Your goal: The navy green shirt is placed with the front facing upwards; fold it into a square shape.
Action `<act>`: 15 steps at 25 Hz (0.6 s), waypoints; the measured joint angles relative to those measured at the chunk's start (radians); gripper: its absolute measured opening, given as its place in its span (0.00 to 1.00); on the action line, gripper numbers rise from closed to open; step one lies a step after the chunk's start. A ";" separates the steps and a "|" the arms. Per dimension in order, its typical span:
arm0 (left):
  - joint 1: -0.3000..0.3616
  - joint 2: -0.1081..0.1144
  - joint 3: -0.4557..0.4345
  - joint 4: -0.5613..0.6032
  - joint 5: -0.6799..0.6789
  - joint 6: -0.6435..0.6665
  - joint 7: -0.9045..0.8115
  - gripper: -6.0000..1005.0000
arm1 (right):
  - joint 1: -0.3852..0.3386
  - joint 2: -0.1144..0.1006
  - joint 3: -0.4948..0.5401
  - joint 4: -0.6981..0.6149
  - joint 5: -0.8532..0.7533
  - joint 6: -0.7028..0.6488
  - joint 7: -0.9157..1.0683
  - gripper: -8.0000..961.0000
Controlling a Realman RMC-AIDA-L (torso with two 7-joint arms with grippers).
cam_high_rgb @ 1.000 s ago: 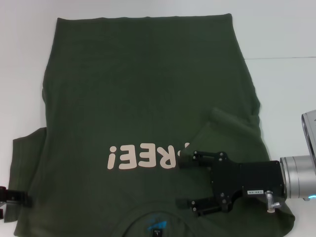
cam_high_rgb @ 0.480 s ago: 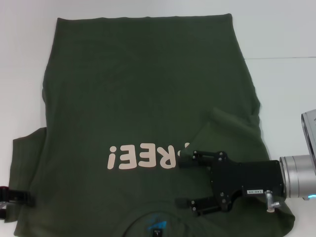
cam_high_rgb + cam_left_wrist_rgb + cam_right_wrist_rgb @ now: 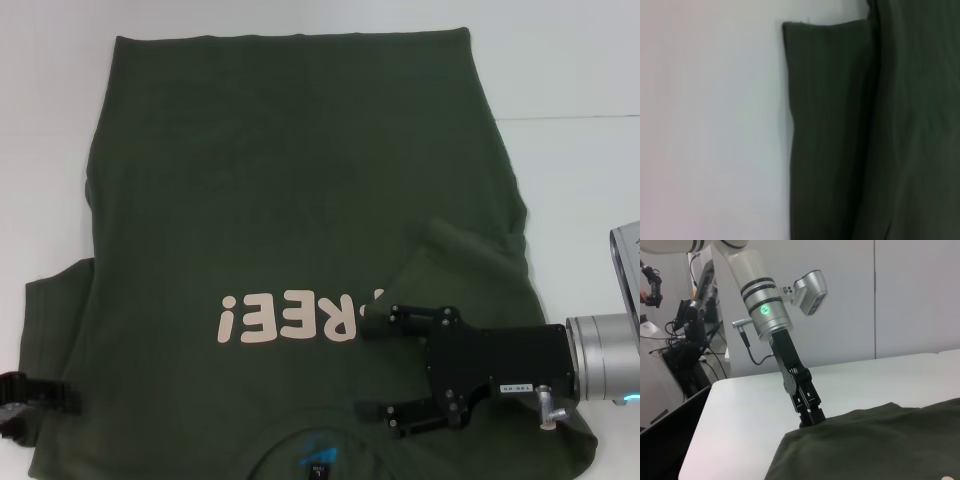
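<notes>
The navy green shirt [image 3: 290, 200] lies spread on the white table, front up, its pale "FREE!" print [image 3: 290, 318] reading upside down from the head view. The blue neck label [image 3: 318, 462] is at the near edge. The right sleeve [image 3: 470, 255] is folded in over the body. My right gripper [image 3: 368, 360] hovers open over the chest, just right of the print. My left gripper [image 3: 40, 393] is at the outer edge of the left sleeve [image 3: 830, 130]; in the right wrist view the left gripper [image 3: 810, 417] has its tip down on that sleeve edge.
Bare white table [image 3: 560, 80] surrounds the shirt at the far side, left and right. Beyond the table's left side stand dark equipment and cables [image 3: 690, 345], with a pale wall behind.
The left gripper has shifted slightly inward onto the left sleeve's edge. The right gripper and the shirt have not moved.
</notes>
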 joint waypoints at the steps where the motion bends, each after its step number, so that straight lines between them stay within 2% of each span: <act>1: 0.001 0.001 0.000 0.000 0.002 0.000 -0.001 0.87 | 0.000 0.000 0.000 0.000 0.000 0.000 0.000 0.96; 15: 0.009 0.004 -0.009 0.005 0.036 -0.006 -0.003 0.87 | 0.000 0.000 -0.003 0.004 0.000 -0.002 0.000 0.96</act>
